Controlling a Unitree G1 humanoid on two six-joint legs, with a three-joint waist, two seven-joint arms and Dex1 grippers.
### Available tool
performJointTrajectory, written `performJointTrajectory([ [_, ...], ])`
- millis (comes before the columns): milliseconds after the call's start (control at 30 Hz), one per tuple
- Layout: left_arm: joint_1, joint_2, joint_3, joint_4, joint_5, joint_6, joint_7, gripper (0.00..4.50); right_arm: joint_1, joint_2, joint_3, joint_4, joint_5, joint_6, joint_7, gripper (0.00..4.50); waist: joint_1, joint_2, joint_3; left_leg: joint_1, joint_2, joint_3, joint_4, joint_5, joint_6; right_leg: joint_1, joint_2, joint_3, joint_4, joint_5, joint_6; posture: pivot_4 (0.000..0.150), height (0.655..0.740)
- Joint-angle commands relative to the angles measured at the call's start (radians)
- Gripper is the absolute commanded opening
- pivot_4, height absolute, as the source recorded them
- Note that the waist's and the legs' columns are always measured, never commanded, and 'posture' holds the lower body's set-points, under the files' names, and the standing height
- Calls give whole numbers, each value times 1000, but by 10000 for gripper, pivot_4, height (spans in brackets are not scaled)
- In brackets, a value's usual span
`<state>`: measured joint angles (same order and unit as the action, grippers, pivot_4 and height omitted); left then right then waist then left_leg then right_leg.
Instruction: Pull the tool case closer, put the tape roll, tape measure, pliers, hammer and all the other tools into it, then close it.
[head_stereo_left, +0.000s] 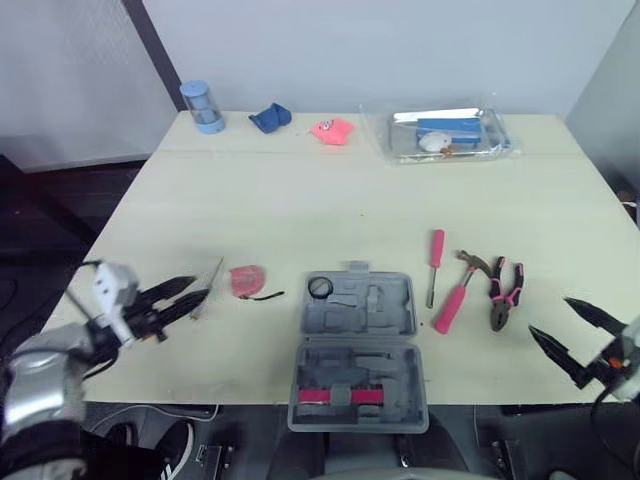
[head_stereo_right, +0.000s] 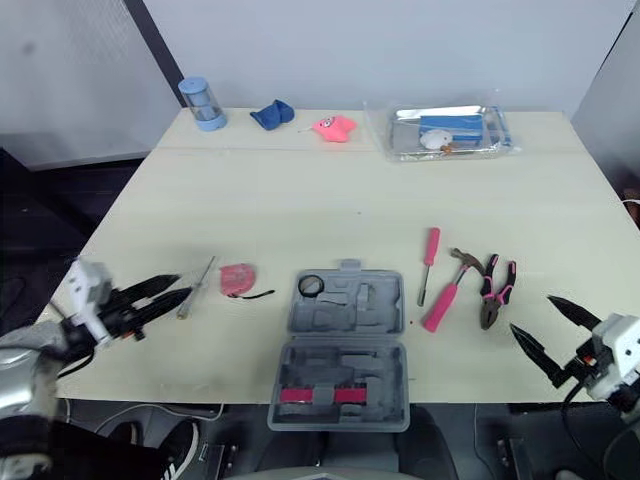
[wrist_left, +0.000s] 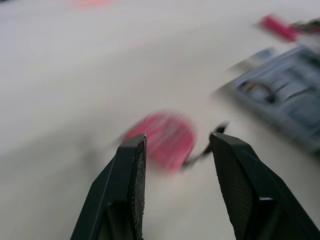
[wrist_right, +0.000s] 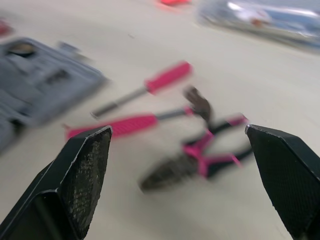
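The grey tool case (head_stereo_left: 358, 345) lies open at 6 o'clock on the tabletop (head_stereo_left: 300, 200). Both halves lie flat, and the near half sticks out a little over the edge. A pink bar (head_stereo_left: 340, 396) sits in the near half and a small black ring (head_stereo_left: 320, 288) in the far half. At 9 o'clock from the case lies the red tape measure (head_stereo_left: 244, 280), and past it a thin metal tool (head_stereo_left: 216, 272). The left pincer (head_stereo_left: 198, 290) is just beside that thin tool, its fingers a little apart and holding nothing. At 3 o'clock from the case lie a pink screwdriver (head_stereo_left: 437, 250), a pink hammer (head_stereo_left: 455, 305) and pink pliers (head_stereo_left: 503, 297). The right pincer (head_stereo_left: 550, 316) is near the pliers, at 4 o'clock from them, fingers wide apart and empty. The tabletop is pale and smooth. Far back at 12 o'clock are a blue jar (head_stereo_left: 203, 106), a blue cloth (head_stereo_left: 270, 118), a small pink thing (head_stereo_left: 333, 130) and a clear bag (head_stereo_left: 447, 135). The wall (head_stereo_left: 400, 50) behind is white.
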<state>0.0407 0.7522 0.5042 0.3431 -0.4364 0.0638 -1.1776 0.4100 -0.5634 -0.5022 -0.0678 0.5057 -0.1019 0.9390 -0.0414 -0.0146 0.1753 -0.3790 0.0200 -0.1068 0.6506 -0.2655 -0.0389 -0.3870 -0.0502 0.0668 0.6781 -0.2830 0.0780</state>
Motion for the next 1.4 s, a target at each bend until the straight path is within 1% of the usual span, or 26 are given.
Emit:
performJointTrajectory([
  [33, 108, -8, 99, 0, -13, -28, 72, 21169, 34, 17, -77, 44, 1, -42, -33, 45000, 2, 0, 0, 0, 0, 0, 0, 0, 0, 0, 0, 0, 0, 0, 0, 1500, 7400],
  [67, 145, -19, 110, 8, -11, -35, 83, 25419, 42, 23, -89, 68, -5, -46, -48, 45000, 4, 0, 0, 1, 0, 0, 0, 0, 0, 1, 0, 0, 0, 0, 0, 1500, 7400],
  [100, 172, -27, 117, 20, -8, -45, 91, 26543, 48, 28, -97, 91, -14, -53, -60, 45000, 4, 0, 0, 1, 0, 0, 0, 0, 0, 1, 0, 0, 0, 0, 0, 1500, 7400],
  [133, 188, -33, 119, 24, -7, -51, 98, 29448, 50, 28, -101, 108, -20, -58, -66, 45000, 3, 0, 0, 2, 0, 1, 0, 0, 0, 2, 0, 0, 0, 0, 0, 1500, 7400],
  [167, 198, -36, 119, 31, -5, -57, 104, 33731, 52, 28, -103, 123, -27, -65, -69, 45000, 3, 0, -1, 2, 0, 1, 0, 0, 0, 3, 0, 0, 0, 0, 0, 1500, 7400],
  [233, 210, -42, 119, 64, -2, -73, 115, 44213, 60, 28, -115, 156, -26, -61, -82, 45000, 3, -1, -1, 3, 0, 1, 0, 0, 0, 3, 0, 1, 0, 0, 0, 1500, 7400],
  [400, 214, -49, 111, 72, -16, -86, 122, 44717, 69, 16, -133, 188, -17, -67, -73, 45000, 1, -1, -1, 3, 0, 2, 0, 0, 0, 3, 0, 1, 0, 0, 0, 1500, 7400],
  [533, 204, -48, 92, 40, -15, -82, 122, 44717, 69, 14, -122, 155, -10, -63, -55, 45000, -1, 1, -2, 3, 0, 2, 0, 0, 0, 3, 0, 1, 0, 0, 0, 1500, 7400],
  [633, 169, -36, 59, -8, -6, -74, 127, 44717, 62, 7, -94, 84, 7, -53, -19, 45000, -1, 1, -3, 3, 0, 2, 0, 0, 0, 3, 0, 1, 0, 0, 0, 1500, 7400],
  [733, 119, 3, -6, -34, 27, -83, 88, 44717, 53, -9, -48, -30, 66, -1, 47, 45000, 0, 1, -3, 3, 0, 2, 0, 0, 0, 3, 0, 1, 0, 0, 0, 1500, 7400],
  [900, -13, 70, -119, 22, 87, -87, 34, 44717, 1, -56, 32, -163, 107, 70, 101, 45000, 0, 1, -3, 3, 0, 1, 0, 0, 0, 3, 0, 1, 0, 0, 0, 1500, 7400],
  [1000, -77, 55, -176, -52, 65, 26, 54, 44717, -55, -94, 81, -225, 123, 99, 136, 45000, -1, 2, -2, 2, 0, 2, 0, 0, 0, 3, 0, 1, -1, 0, 0, 1500, 7400],
  [1067, -76, 21, -188, -136, 39, 103, 108, 44717, -83, -111, 99, -262, 137, 115, 151, 45000, -1, 2, -2, 2, 0, 1, 0, 0, 0, 3, 0, 1, 0, 0, 0, 1500, 7400],
  [1167, -22, -49, -180, -331, -22, 260, 232, 44717, -129, -143, 127, -322, 160, 144, 176, 45000, -1, 2, -2, 2, 0, 1, 0, 0, 0, 3, 0, 1, -1, 0, 0, 1500, 7400],
  [1233, 15, -85, -165, -425, -37, 335, 314, 44717, -154, -156, 135, -347, 177, 165, 179, 45000, -1, 2, -2, 1, 0, 1, 0, 0, 0, 3, 0, 1, -1, 0, 0, 1500, 7400],
  [1300, 72, -145, -155, -538, -39, 412, 435, 44717, -196, -175, 152, -364, 191, 192, 181, 45000, -1, 2, -2, 1, 0, 0, 0, 0, 0, 3, 0, 0, -1, 0, 0, 1500, 7400],
  [1400, 111, -271, -132, -658, -43, 505, 650, 44717, -240, -187, 173, -364, 193, 212, 189, 45000, 3, 2, -2, 2, 0, 0, 1, 0, 0, 3, 0, 0, -1, 0, 0, 1500, 7400],
])
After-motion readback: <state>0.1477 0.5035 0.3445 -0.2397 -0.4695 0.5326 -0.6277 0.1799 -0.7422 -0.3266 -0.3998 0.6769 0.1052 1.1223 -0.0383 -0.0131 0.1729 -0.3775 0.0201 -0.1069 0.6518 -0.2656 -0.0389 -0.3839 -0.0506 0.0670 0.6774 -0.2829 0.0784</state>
